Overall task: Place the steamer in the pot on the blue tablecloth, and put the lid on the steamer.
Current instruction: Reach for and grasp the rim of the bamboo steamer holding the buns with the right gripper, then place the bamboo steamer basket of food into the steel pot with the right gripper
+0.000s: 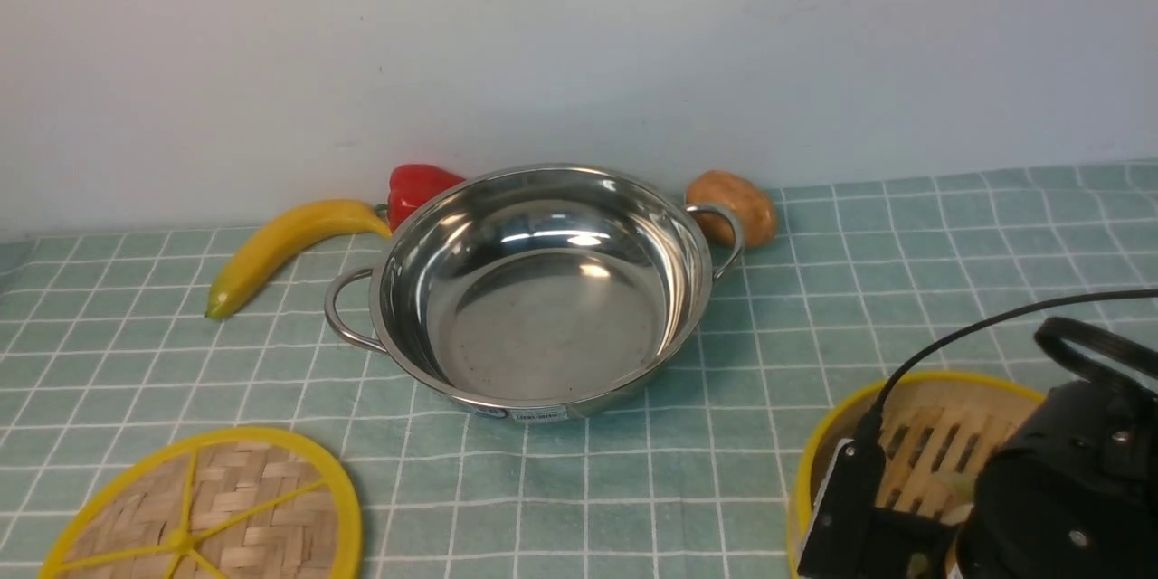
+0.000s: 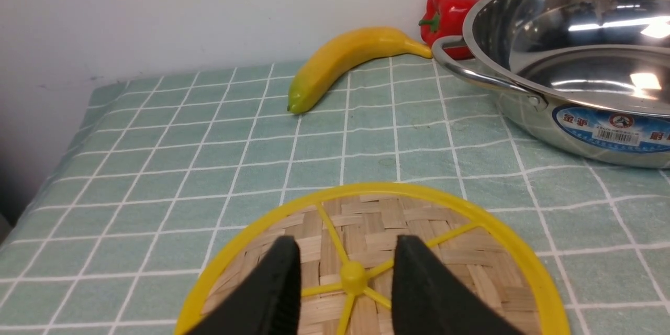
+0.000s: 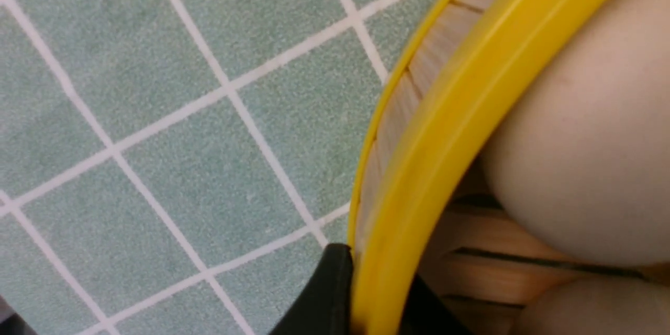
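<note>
Centre of the front view: empty pot (image 1: 543, 226) on the tablecloth (image 1: 814, 271), label toward the camera, one loop handle at lower left, the other at upper right. Behind it along the wall, left to right: banana (image 1: 280, 244), red pepper (image 1: 418, 185) partly hidden by the pot's rim, potato (image 1: 737, 204) just beside the upper-right handle.

Lower left corner: lid (image 1: 235, 507) flat on the cloth, cut by the frame edge, well apart from the pot.

Lower right corner: steamer (image 1: 941, 434) on the cloth, slatted bottom showing, largely covered by the right arm (image 1: 1067, 488).

In the right wrist view, right gripper (image 3: 372, 298) clamped on the steamer's yellow rim, one black finger outside against the wall, the other inside over the slats. Pale bun (image 3: 586, 141) just beside the rim.

In the left wrist view, left gripper (image 2: 346, 245) open in the air short of the lid, fingers apart on either side of the central hub, gripping nothing. No contact with the weave.
</note>
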Robot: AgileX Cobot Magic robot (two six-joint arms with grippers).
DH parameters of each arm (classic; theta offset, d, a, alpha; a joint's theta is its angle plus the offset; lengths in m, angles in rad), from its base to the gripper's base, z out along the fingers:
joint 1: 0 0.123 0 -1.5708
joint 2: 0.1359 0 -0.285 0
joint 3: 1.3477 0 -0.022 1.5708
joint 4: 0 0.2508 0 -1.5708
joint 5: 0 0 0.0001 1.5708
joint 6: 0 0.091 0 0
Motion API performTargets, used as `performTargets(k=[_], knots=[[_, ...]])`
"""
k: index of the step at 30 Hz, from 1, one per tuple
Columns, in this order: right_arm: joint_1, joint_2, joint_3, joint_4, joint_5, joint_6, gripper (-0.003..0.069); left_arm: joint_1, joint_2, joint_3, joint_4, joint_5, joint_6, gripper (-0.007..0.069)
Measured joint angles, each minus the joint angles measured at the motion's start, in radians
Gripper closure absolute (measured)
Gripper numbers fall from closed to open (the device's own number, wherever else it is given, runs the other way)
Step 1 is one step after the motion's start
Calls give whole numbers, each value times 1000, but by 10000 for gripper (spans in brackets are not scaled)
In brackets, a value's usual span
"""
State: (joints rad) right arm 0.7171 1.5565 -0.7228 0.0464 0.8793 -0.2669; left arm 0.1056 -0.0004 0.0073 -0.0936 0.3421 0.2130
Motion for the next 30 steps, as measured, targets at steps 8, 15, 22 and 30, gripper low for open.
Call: performTargets(k=[8,15,22,30], knots=[[1,-87,-69,-46,79,95,603,0,0,0,0,0,0,382],[1,-95,-239,-146,207,76,603,0,0,0,0,0,0,382],[0,-51,-408,-172,260,-33,603,0,0,0,0,0,0,382],[0,117,-682,-102,352,-157,603,0,0,0,0,0,0,382]])
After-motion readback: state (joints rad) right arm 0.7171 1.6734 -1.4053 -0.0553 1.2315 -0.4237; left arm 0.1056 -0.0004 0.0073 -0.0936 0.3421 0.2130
